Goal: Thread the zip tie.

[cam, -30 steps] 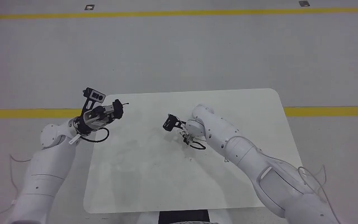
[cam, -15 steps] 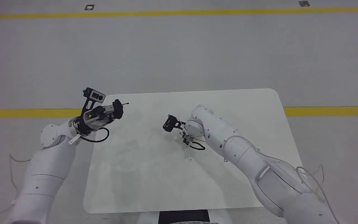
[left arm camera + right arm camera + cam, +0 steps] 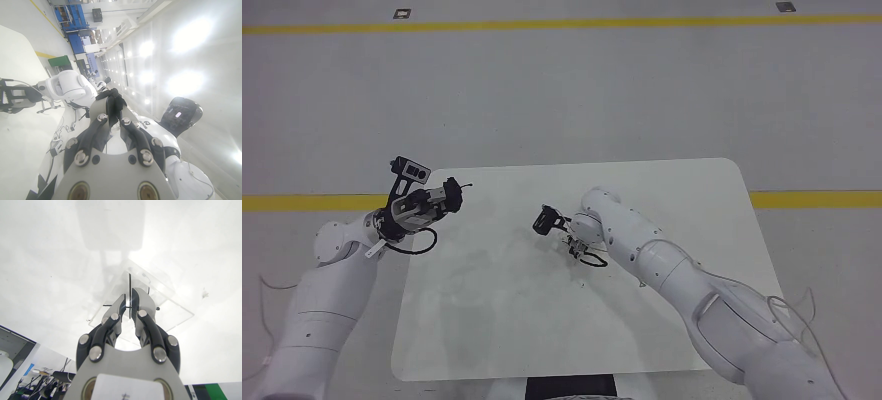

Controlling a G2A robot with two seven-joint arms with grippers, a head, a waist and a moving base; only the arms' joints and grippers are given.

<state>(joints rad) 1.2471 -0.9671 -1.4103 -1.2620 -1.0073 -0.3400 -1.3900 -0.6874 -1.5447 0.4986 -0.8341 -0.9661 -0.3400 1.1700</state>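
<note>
White tabletop [image 3: 662, 190] from above, left fingers [image 3: 454, 191] at its edge; left wrist: clenched on a dark bundle [image 3: 115, 100]; right wrist: right fingers [image 3: 139, 300] pinching the zip tie [image 3: 130, 283] at a clear plate [image 3: 170, 306], probably mid-threading, needing a straight feed.

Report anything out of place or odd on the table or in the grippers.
Little stands out. A small scrap lies loose on the table beside the clear plate. The left gripper clamps a black lump too bunched to identify. Nothing looks spilled or broken.
</note>
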